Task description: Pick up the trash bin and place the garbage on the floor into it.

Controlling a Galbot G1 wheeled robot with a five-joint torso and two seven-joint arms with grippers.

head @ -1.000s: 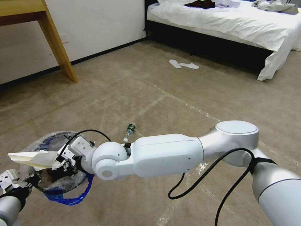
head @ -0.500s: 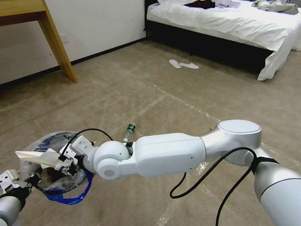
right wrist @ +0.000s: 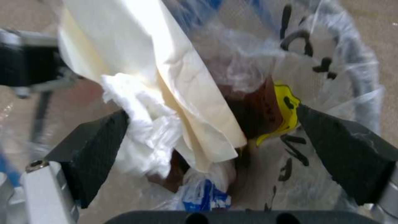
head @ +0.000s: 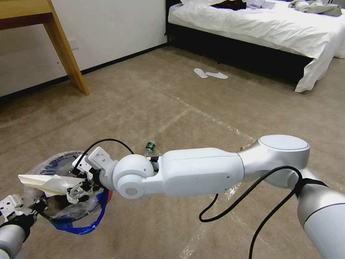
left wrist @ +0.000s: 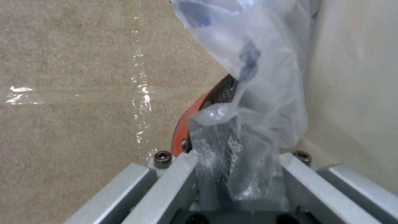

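white wall [head: 107, 28] | wooden table leg [head: 66, 50] | bed [head: 258, 25] — slippers [head: 210, 74], seemingly

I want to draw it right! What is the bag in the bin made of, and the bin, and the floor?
The bag looks like thin clear plastic: crinkly, shiny, see-through, with blue edging. The trash bin seems black mesh with a red part, though little of it shows. The floor looks like short beige carpet, matte and fuzzy, crossed by shiny tape lines.

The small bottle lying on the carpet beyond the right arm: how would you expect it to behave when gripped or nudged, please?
The bottle lies on its side on the carpet, so a nudge would probably roll it. It looks like clear, small plastic, so likely light, and perhaps slippery or squashy when gripped.
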